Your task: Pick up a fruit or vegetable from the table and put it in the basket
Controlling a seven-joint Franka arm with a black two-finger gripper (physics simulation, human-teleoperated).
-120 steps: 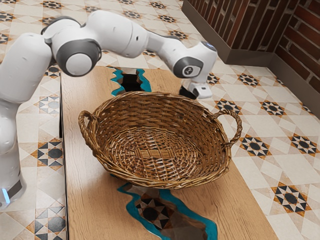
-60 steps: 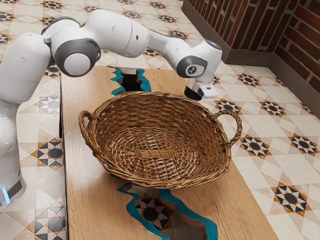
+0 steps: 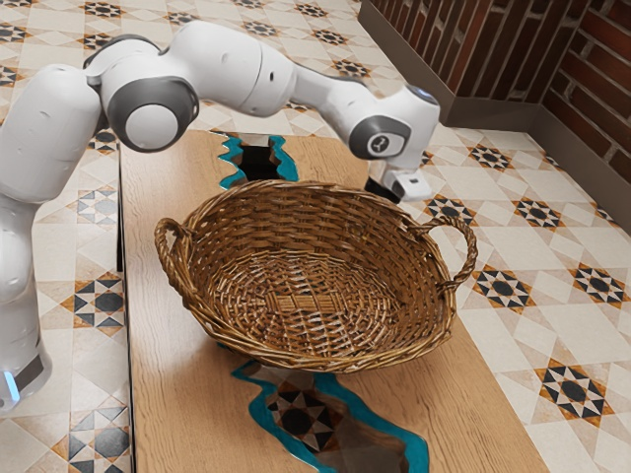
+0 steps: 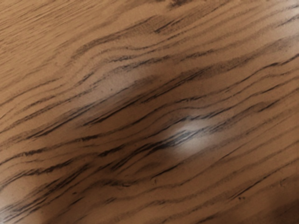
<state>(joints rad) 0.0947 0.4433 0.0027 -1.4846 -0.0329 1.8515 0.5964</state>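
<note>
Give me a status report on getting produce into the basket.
Done: no delivery yet; the basket shows a bare woven bottom. In hand: the gripper is behind its far rim, over the wooden table, probably at the picking stage; whether it holds anything, I cannot tell. Left: likely secure a piece, lift it over the rim, release it inside.

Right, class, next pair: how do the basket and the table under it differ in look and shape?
The basket is woven from strands, while the table has a flat, grained wooden top.
The basket is a rounded, hollow bowl shape; the table is long and straight-edged.
The basket is brown throughout, whereas the table's lighter wood is broken by teal-edged dark patches.
Both share warm brown tones.
</note>
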